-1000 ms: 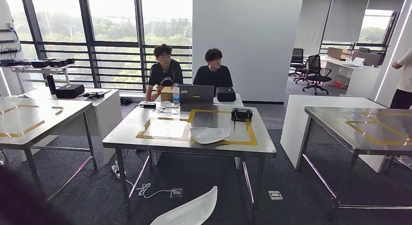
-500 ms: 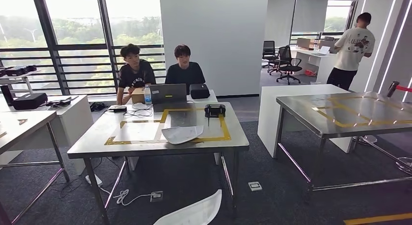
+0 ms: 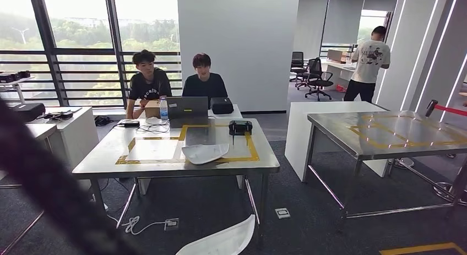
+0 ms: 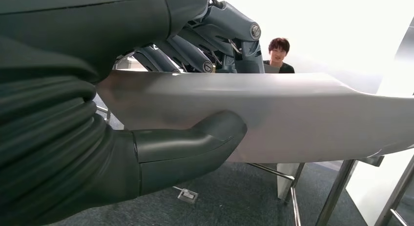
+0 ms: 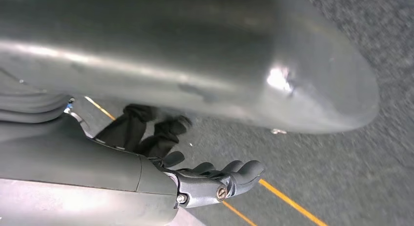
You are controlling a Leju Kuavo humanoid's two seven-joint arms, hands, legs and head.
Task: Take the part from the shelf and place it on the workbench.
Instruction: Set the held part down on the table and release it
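Note:
My left hand (image 4: pixel 161 148) grips a long white curved part (image 4: pixel 302 118), with the thumb on one face and the darker fingers (image 4: pixel 195 50) on the other. The tip of that part (image 3: pixel 220 241) shows at the bottom middle of the head view, in front of the steel workbench (image 3: pixel 99 158), which is marked with yellow tape. A second white curved part (image 3: pixel 205 151) lies on the bench inside the tape. My right hand (image 5: pixel 215 182) hangs over the grey floor, its fingers loosely bent and holding nothing.
Two people sit behind the bench with a laptop (image 3: pixel 188 107), a bottle (image 3: pixel 163 108) and a black device (image 3: pixel 240 126). Another steel table (image 3: pixel 385 136) stands to the right, with a person (image 3: pixel 369 59) beyond it. A dark blurred band (image 3: pixel 49 178) crosses the lower left.
The whole head view has swung to the right, so the camera moved. The bench now sits left of centre and the right table shows more fully. The part stays in my left hand.

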